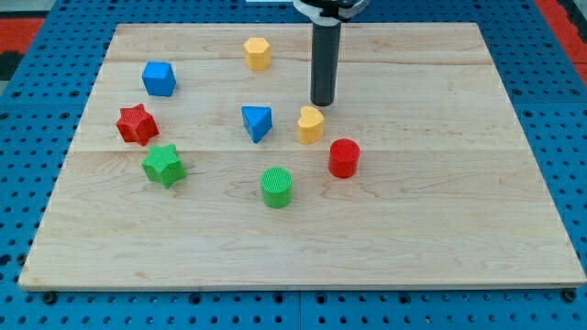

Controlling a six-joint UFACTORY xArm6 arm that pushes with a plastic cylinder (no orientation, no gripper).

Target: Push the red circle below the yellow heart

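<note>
The red circle (344,158) stands on the wooden board, just below and to the right of the yellow heart (311,125). The two blocks are close but apart. My tip (322,103) is just above the yellow heart, slightly to its right, near its top edge. The dark rod rises from there to the view's top. The tip is well above the red circle and does not touch it.
A blue triangle (258,123) sits left of the heart. A green circle (276,187) lies below. A yellow hexagon (258,53) is at the top. A blue cube (159,79), red star (137,125) and green star (164,166) are at the left.
</note>
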